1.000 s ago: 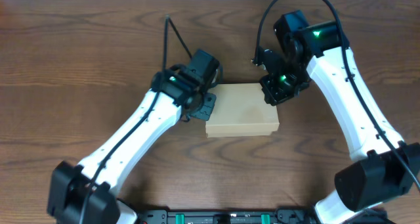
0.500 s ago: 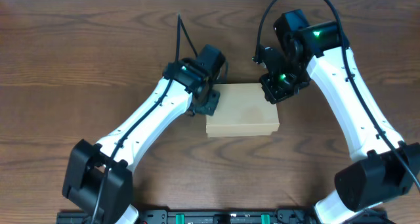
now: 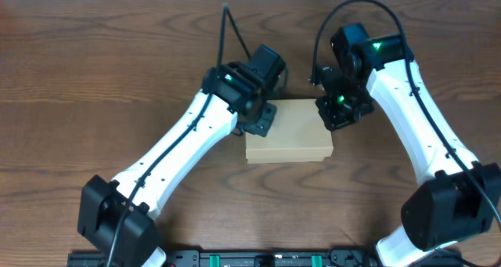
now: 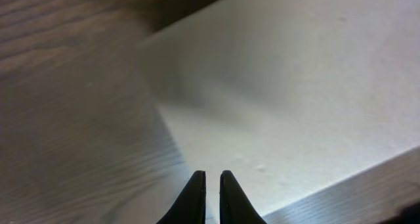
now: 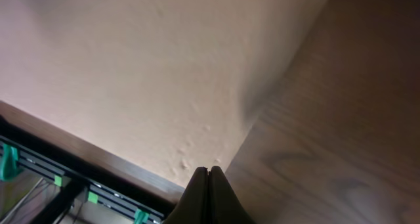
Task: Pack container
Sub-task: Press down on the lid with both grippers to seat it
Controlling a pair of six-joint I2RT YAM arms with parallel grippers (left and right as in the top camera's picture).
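Note:
The container (image 3: 288, 134) is a plain tan cardboard box lying flat mid-table with its lid down. My left gripper (image 3: 264, 120) sits over its front left corner, fingers nearly touching with nothing between them. In the left wrist view the left gripper (image 4: 211, 178) hovers low over the edge of the pale lid (image 4: 295, 99). My right gripper (image 3: 335, 117) is at the container's front right corner. From the right wrist camera, the right gripper (image 5: 209, 171) is shut and empty, right at the edge of the lid (image 5: 164, 73).
The brown wooden table (image 3: 94, 87) surrounds the box. A black rail with green clips (image 3: 258, 259) runs along the front edge and also shows in the right wrist view as the rail (image 5: 39, 178). Both white arms flank the box, with black cables looping above them.
My left arm swung right and toward the back, bringing its gripper over the container's front left corner. The right gripper shifted slightly toward the front. The container has not moved.

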